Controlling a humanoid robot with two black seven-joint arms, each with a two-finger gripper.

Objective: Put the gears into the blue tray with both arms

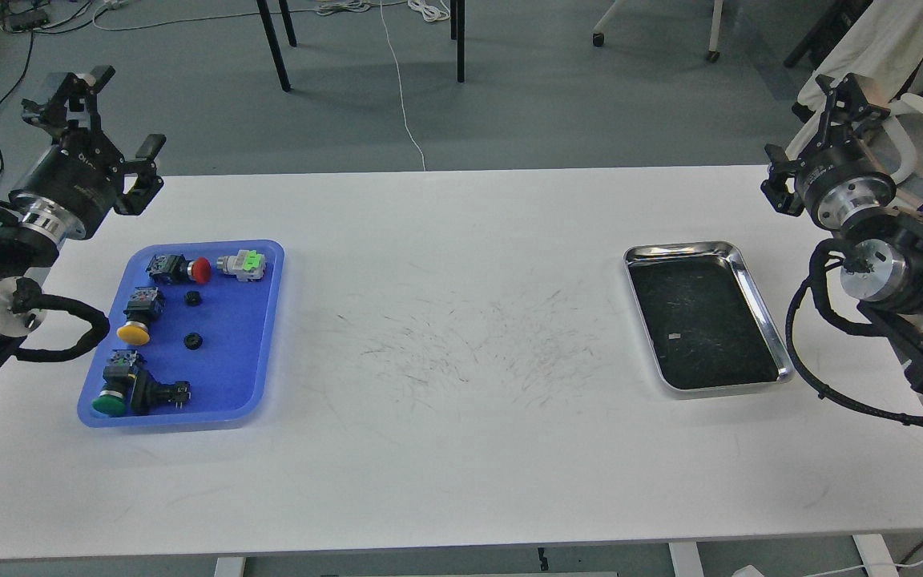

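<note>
Two small black gears (pixel 193 297) (pixel 193 340) lie one behind the other in the middle of the blue tray (pixel 241 353) at the table's left. Neither gripper touches them. My left gripper (pixel 109 120) hovers beyond the table's far left corner, behind the tray, open and holding nothing. Off the far right corner, my right gripper (pixel 814 132) is raised, its fingers spread apart and nothing between them.
Several push-button switches with red (pixel 199 270), yellow (pixel 132 332) and green (pixel 109 404) caps share the blue tray along its left and back sides. A steel tray (pixel 759 298) with a dark inside sits at the right. Chair legs and cables are on the floor behind the white table (pixel 461 449).
</note>
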